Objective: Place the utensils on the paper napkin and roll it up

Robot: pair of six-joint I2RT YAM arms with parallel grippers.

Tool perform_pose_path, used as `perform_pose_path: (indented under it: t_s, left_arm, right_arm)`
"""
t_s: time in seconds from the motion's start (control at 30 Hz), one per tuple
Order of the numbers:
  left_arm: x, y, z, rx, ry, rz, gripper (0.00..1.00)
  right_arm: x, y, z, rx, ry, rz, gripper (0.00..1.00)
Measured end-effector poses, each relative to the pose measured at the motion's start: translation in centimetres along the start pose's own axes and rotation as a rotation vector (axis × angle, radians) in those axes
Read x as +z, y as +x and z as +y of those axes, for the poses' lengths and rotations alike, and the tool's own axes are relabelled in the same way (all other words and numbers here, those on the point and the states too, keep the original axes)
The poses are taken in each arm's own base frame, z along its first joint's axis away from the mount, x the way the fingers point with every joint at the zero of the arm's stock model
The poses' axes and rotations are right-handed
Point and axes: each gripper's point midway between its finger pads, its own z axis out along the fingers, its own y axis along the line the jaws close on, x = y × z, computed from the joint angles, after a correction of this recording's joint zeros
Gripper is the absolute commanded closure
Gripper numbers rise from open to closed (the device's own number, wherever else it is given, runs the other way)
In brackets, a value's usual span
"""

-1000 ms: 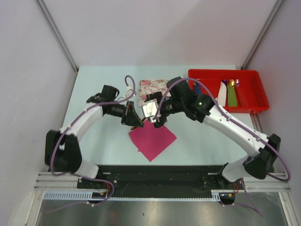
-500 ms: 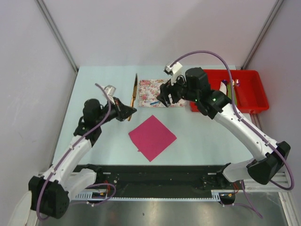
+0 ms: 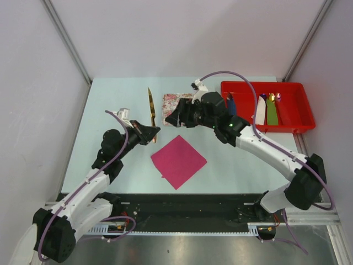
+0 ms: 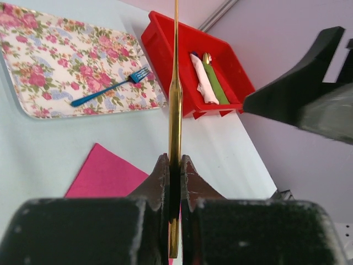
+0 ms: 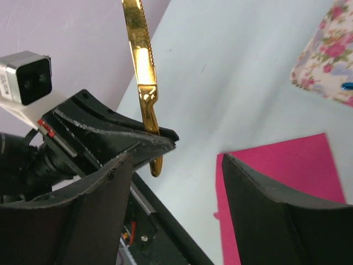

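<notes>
The gold knife [image 3: 151, 113] is clamped by its handle between the closed fingers [image 4: 160, 185] of the left gripper [image 3: 153, 132]. Its blade points toward the far side of the counter [image 3: 110, 99], and the butt of the handle pokes out on the near side of the grip. It is slim and mirror-bright, with a serrated edge along the blade. It sits left of the floral tray [image 3: 175, 98] and beyond the far-left corner of the pink napkin [image 3: 179, 161], not touching either. The napkin lies flat, turned corner-on like a diamond, with nothing on it.

The blue fork [image 4: 107, 91] shows whole only from the left wrist, lying slantwise on the tray with its tines to the right. In the top view the right arm covers it. The same wrist view shows the knife edge-on as a thin gold line.

The right gripper [image 3: 172, 118] hangs over the near-left part of the tray. Its fingers [image 5: 96, 221] are spread wide and grip nothing. Between them its camera frames the left gripper with the knife, and the napkin's corner.

At the far right stands a red bin [image 3: 298, 124] holding a white roll [image 3: 260, 110] and a green roll [image 3: 272, 112].
</notes>
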Motion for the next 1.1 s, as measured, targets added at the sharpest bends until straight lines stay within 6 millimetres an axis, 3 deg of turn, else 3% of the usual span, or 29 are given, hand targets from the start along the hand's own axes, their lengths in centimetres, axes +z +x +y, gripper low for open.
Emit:
perform_pose_path:
  t_s: [0.17,0.33,0.63,1.1]
  left_arm:
    - [0.3,0.8,-0.2,-0.033,0.001,0.021,1.0]
    - [0.4,1.2,-0.6,-0.049,0.008,0.035,1.0]
    - [0.3,2.5,-0.8,-0.054,0.014,0.071,1.0]
    - [0.4,3.1,-1.0,-0.055,0.018,0.089,1.0]
  right_arm:
    - [3.3,2.2,0.0,0.073,0.02,0.062,0.39]
    - [4.9,3.4,-0.1,0.09,0.031,0.084,0.45]
    - [6.0,3.2,0.3,0.085,0.01,0.061,0.51]
    - [6.2,3.8,1.3,0.096,0.0,0.058,0.67]
